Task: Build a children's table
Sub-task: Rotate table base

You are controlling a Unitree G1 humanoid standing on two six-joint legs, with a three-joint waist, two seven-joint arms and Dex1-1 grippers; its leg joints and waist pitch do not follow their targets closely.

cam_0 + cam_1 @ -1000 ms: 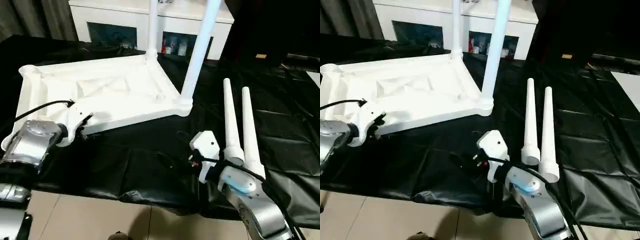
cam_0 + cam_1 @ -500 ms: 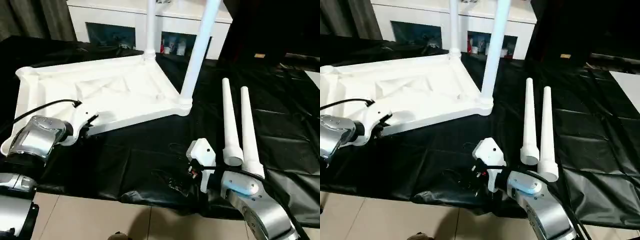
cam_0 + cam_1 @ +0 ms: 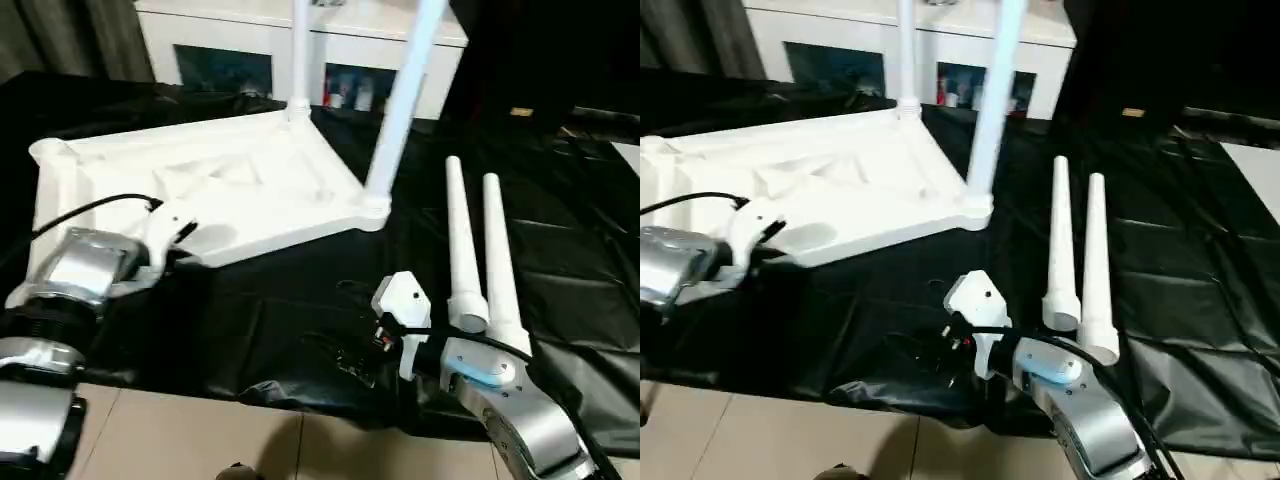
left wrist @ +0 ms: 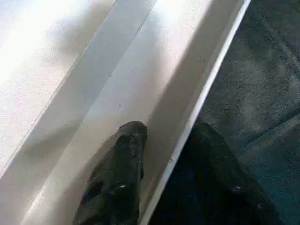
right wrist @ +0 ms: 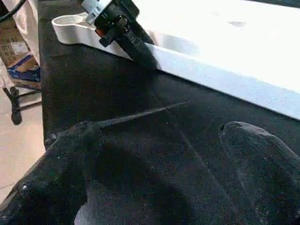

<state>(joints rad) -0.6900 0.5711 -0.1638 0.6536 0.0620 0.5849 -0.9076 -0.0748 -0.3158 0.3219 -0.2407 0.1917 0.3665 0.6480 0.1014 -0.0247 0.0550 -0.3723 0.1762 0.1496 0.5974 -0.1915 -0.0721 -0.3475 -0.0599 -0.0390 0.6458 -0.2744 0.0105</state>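
Observation:
The white table top (image 3: 230,180) lies underside up on the black cloth, with two legs (image 3: 400,100) standing upright in its far right sockets. Two loose legs (image 3: 465,240) lie side by side on the cloth to the right. My left gripper (image 3: 183,256) is at the top's near rim (image 4: 187,117). One finger (image 4: 124,173) rests inside on the white surface and the other outside over the cloth, closing on the rim. My right gripper (image 5: 164,140) hovers open over bare cloth near the front edge, left of the loose legs' thick ends. It faces the left gripper (image 5: 126,37).
A white cabinet (image 3: 200,40) with glass doors stands behind the table. The black cloth (image 3: 280,310) hangs over the front edge above the tiled floor (image 3: 200,440). A cardboard box (image 5: 14,47) sits on the floor off the top's near left corner.
The left gripper's fingers have drawn closer together around the rim. The right gripper has sunk a little toward the front edge. The table top has shifted slightly.

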